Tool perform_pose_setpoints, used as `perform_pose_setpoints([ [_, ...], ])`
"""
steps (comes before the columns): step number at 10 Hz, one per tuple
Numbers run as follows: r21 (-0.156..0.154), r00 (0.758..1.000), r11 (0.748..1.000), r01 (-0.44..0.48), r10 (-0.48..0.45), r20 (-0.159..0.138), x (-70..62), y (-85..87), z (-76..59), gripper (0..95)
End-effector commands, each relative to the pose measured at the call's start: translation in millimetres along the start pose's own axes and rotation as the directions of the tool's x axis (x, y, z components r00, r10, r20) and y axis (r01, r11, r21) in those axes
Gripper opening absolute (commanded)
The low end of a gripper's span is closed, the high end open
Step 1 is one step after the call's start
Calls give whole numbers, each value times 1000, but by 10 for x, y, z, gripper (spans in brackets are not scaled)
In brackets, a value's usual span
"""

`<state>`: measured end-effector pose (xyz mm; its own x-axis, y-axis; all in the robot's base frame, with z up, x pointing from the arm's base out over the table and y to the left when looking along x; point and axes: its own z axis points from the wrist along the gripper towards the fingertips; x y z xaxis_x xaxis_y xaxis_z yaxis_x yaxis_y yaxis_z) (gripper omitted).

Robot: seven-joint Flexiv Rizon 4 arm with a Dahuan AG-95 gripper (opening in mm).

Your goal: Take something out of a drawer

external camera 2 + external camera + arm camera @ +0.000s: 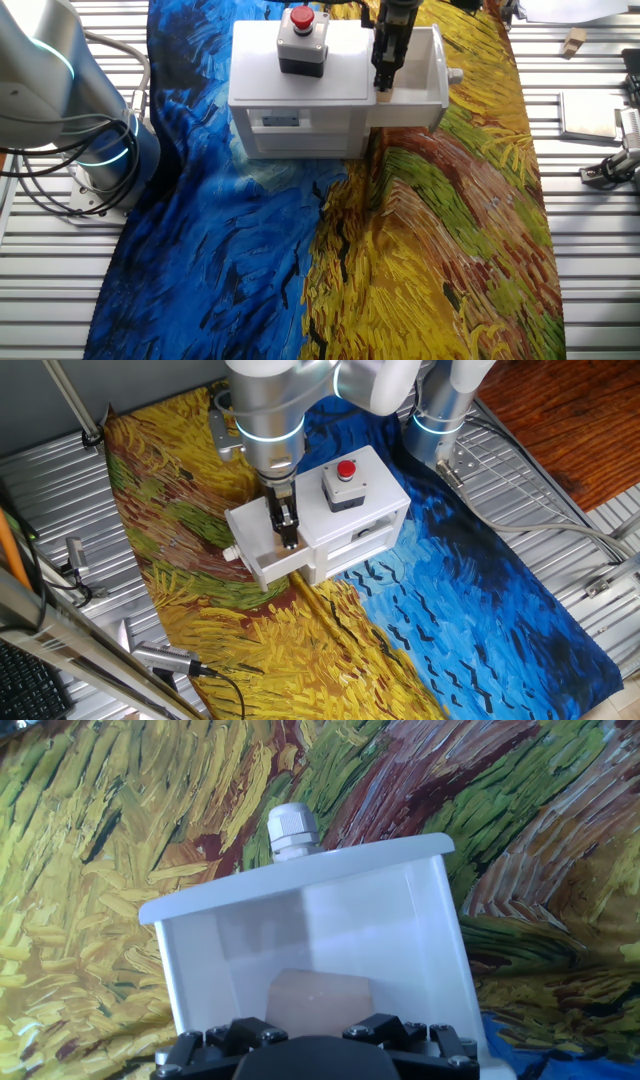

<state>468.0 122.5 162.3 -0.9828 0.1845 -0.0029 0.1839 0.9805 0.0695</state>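
Note:
The white drawer [268,568] is slid out of the white box [372,510], with its round knob [231,553] facing out. It also shows in the other fixed view [415,112] and in the hand view [300,920]. My gripper [288,540] reaches straight down into the drawer with its fingers wide apart. The small tan block [318,995] sits right under the hand. In the other fixed view the block [383,97] shows at the tips of the gripper [383,86], level with the drawer's rim. The fingertips themselves are hidden in the hand view.
A red push button [346,470] on a grey housing sits on the box top. The box stands on a painted cloth [420,250] of blue and yellow. The arm's base [100,150] and cables stand beside it. A small wooden piece [572,42] and metal parts lie on the slatted table.

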Motion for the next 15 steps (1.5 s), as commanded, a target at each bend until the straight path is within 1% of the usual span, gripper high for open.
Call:
perform_pose_setpoints([
  [1,6,1000,1000,9,-9,-1,5,0,21,570],
  [4,17,999,999,48,-48,-5,-3,-2,52,570],
  [8,12,995,995,96,-95,-13,-66,14,77,570],
  [11,12,992,992,124,-124,-11,-71,12,116,570],
  [12,14,991,991,134,-134,-11,-71,12,116,380],
  [13,15,987,987,162,-162,-11,-70,12,111,0],
  [15,20,980,979,201,-201,-10,-72,10,91,0],
])
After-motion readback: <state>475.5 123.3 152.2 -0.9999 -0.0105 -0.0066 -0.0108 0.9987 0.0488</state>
